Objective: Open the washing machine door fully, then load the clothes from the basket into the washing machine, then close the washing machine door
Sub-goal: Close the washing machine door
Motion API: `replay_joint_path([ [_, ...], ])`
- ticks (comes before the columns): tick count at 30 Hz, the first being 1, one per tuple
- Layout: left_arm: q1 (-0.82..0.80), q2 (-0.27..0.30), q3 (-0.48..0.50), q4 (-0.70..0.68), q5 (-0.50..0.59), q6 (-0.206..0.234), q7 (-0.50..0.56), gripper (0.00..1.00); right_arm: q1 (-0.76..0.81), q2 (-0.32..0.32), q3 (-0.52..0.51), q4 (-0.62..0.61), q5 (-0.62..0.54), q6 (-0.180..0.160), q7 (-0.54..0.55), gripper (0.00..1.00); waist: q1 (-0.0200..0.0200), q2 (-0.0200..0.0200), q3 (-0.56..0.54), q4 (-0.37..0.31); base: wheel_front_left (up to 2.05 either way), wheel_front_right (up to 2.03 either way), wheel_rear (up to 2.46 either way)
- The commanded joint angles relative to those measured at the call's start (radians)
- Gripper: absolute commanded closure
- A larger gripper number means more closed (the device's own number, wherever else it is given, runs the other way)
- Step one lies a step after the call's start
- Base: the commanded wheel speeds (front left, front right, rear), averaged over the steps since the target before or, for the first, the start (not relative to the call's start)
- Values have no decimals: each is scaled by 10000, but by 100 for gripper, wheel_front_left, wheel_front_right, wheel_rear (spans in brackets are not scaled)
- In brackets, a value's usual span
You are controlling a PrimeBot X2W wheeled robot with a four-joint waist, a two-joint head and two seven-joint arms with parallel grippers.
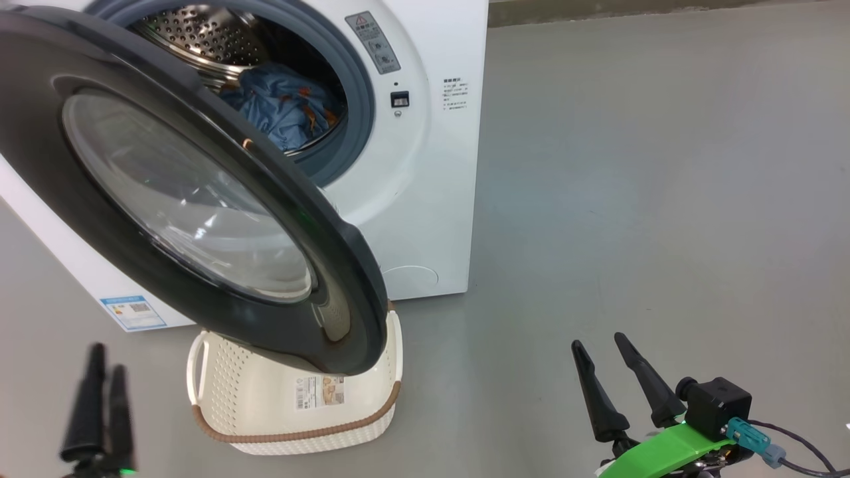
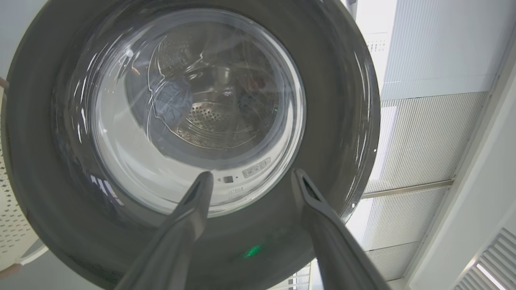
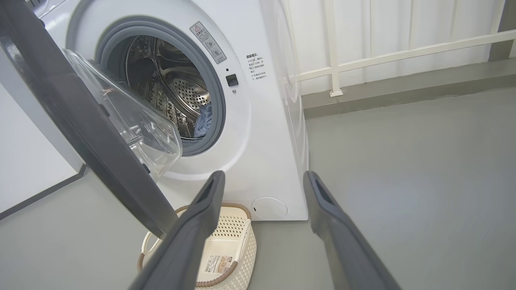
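The clothes (image 1: 285,106) lie in the drum of the washing machine (image 1: 431,199), so I reckon only closing is left. The washing machine door (image 1: 186,192) stands half swung out, its free edge over the basket (image 1: 265,398) and its outer face turned toward the left gripper (image 1: 108,358). That gripper is nearer, its 2 fingers apart and empty. The right gripper (image 1: 597,340), also spread and empty, sits well off to the side.
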Motion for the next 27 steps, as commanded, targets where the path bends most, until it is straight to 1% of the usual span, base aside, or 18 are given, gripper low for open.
replay_joint_path([
  [1,-406,156,398,-410,266,-107,-192,0,-46,33,241,-302,96,16,-120,0,0,0,7,-1,0,0,0],
  [3,-440,276,383,-682,1266,-107,-730,0,-53,33,216,-362,42,16,-120,0,0,0,23,-6,0,0,0],
  [7,-398,671,-193,-879,2799,-107,-1964,0,-47,33,146,-444,-21,16,-120,0,0,0,33,-29,0,0,0],
  [11,-285,1528,-1033,-624,4507,-107,-3338,0,-25,34,100,-477,-78,16,-120,0,0,0,20,-53,0,0,0],
  [12,-285,1694,-1182,-521,4947,-107,-3524,0,-16,34,94,-485,-84,16,-120,0,0,0,15,-58,0,0,0],
  [14,-330,1837,-1094,-349,5930,-107,-3704,0,4,34,78,-517,-99,16,-120,0,0,0,9,-61,0,0,0],
  [15,-421,1783,-779,-426,6653,-107,-3720,0,14,34,59,-548,-116,16,-120,0,0,0,13,-55,0,0,0],
  [17,-485,1315,-27,-630,7945,-107,-3727,0,36,34,41,-596,-149,16,-120,0,0,0,7,-55,0,0,0],
  [20,-337,925,454,-707,9972,-107,-3731,0,62,34,32,-640,-186,16,-120,0,0,0,-7,-59,0,0,0],
  [23,-190,694,709,-604,11772,-107,-3732,0,72,34,36,-651,-219,16,-120,0,0,0,-30,-62,0,0,0],
  [27,61,496,664,-357,13589,-107,-3733,0,75,34,80,-651,-235,16,-120,0,0,0,-57,-78,0,0,0],
])
